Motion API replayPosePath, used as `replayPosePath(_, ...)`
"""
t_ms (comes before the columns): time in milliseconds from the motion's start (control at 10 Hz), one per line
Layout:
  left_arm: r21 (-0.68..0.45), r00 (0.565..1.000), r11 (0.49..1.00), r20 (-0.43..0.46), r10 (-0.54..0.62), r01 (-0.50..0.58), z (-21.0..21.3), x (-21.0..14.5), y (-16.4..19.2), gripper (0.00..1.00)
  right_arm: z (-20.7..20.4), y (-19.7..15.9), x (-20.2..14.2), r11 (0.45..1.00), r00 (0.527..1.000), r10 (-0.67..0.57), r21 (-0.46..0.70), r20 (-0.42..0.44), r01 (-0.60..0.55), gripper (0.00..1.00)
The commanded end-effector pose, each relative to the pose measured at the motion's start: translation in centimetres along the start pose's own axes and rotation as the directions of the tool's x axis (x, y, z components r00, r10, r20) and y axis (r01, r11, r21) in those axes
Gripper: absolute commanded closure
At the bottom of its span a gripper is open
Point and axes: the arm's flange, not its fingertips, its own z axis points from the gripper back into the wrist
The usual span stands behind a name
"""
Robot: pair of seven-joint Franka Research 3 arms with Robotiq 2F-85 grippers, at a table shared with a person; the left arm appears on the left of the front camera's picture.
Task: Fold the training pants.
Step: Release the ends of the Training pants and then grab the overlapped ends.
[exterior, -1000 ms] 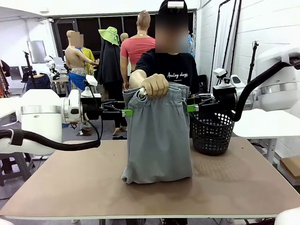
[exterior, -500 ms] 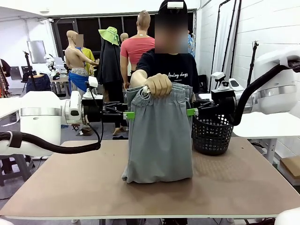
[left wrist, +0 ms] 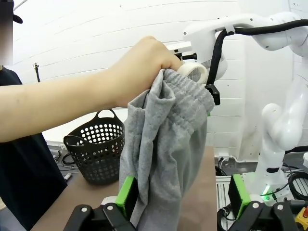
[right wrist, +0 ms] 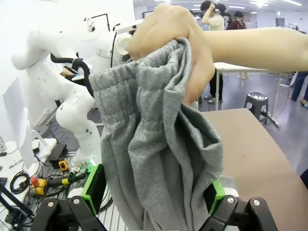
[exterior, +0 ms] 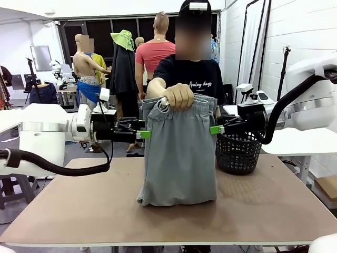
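The light grey training pants hang upright from a person's hand, which grips the gathered waistband; their lower end rests bunched on the table. My left gripper is at the pants' left edge and my right gripper at their right edge, both just below the waistband. In the left wrist view my left gripper is open and the grey fabric hangs between its green pads, against one pad. In the right wrist view my right gripper is open with the pants bulging between its pads.
A black mesh basket stands on the brown table at the back right, just behind my right gripper. The person stands at the far edge. The table's front and left side lie bare.
Both grippers have sunk a little along the pants' edges. The person's hand has shifted slightly to the right with the waistband.
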Motion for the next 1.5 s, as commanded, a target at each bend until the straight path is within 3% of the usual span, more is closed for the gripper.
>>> replayPosePath(0, -0.016, 1.0, 1.0, 0.003, 0.023, -0.023, 0.3, 0.0, 0.0, 0.0, -0.2, 1.2, -0.3, 1.0, 1.0, -0.014, 0.019, 0.006, 0.014, 0.0)
replayPosePath(300, -0.031, 1.0, 0.999, 0.002, 0.029, -0.029, -0.2, -0.4, 0.2, 0.0, -0.9, 1.6, -0.6, 0.999, 1.0, -0.014, 0.035, 0.008, 0.014, 0.0)
replayPosePath(600, -0.016, 1.0, 1.0, 0.001, 0.017, -0.017, -0.9, -0.5, 0.6, 0.0, -1.6, 1.0, -0.6, 0.994, 0.996, 0.07, -0.087, 0.055, -0.065, 0.0)
replayPosePath(700, -0.017, 1.0, 1.0, 0.006, 0.012, -0.011, -1.0, -0.4, 0.6, 0.0, -1.7, 0.8, -0.6, 0.995, 0.994, 0.072, -0.08, 0.085, -0.066, 0.0)
replayPosePath(1100, 0.111, 0.997, 0.991, -0.032, -0.066, 0.069, -0.7, 0.1, 0.7, 0.0, -1.7, -0.1, -1.0, 0.997, 0.994, 0.044, -0.073, 0.096, -0.037, 0.0)
replayPosePath(1400, 0.143, 0.995, 0.985, -0.003, -0.096, 0.095, -0.3, 0.1, 0.8, 0.0, -2.0, -0.7, -0.9, 0.998, 0.995, 0.036, -0.063, 0.093, -0.03, 0.0)
